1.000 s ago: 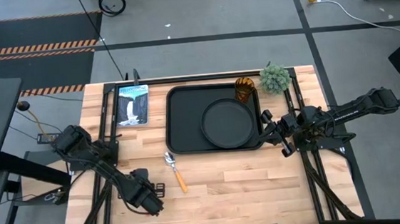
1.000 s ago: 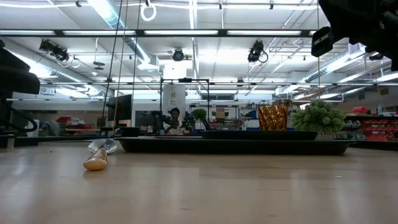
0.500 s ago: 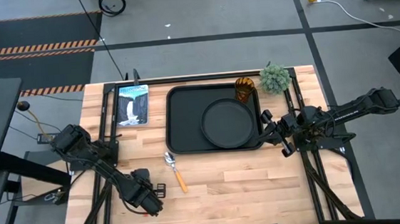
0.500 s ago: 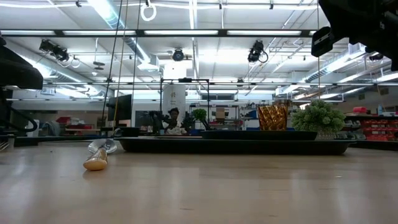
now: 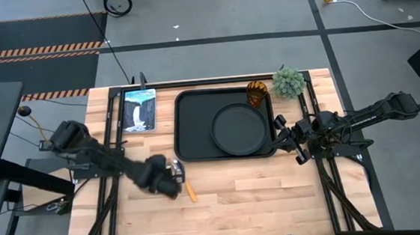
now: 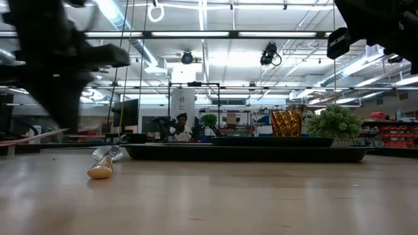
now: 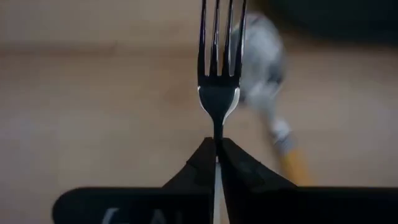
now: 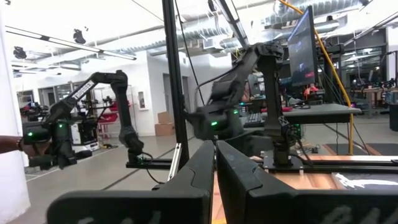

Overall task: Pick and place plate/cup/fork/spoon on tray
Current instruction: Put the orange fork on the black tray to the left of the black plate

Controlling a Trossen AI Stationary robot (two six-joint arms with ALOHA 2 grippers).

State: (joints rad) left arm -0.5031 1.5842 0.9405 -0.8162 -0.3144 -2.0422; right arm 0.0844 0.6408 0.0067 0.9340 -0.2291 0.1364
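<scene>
My left gripper hovers just left of the spoon, shut on the fork, whose silver tines point away from the fingers. The spoon lies flat on the wood near the tray's near left corner and appears in the low view as the spoon. The black tray holds the round plate. The amber cup stands at the tray's far right corner. My right gripper waits shut beside the tray's right rim. My left gripper pinches the fork's thin neck, just behind the tines, between its two fingertips. The fork lies roughly level across the fingers, tines to one side. Its handle sticks out to the other side. It is held above the table.
A small green plant stands at the far right next to the cup. A blue-white card lies at the far left. Bare wood stretches along the table's near side. A person sits in the room behind the table.
My left gripper has swung quickly from the table's near left toward the far right and now hovers beside the spoon; the arm is blurred in the low view. The spoon, tray, plate and cup have stayed put.
</scene>
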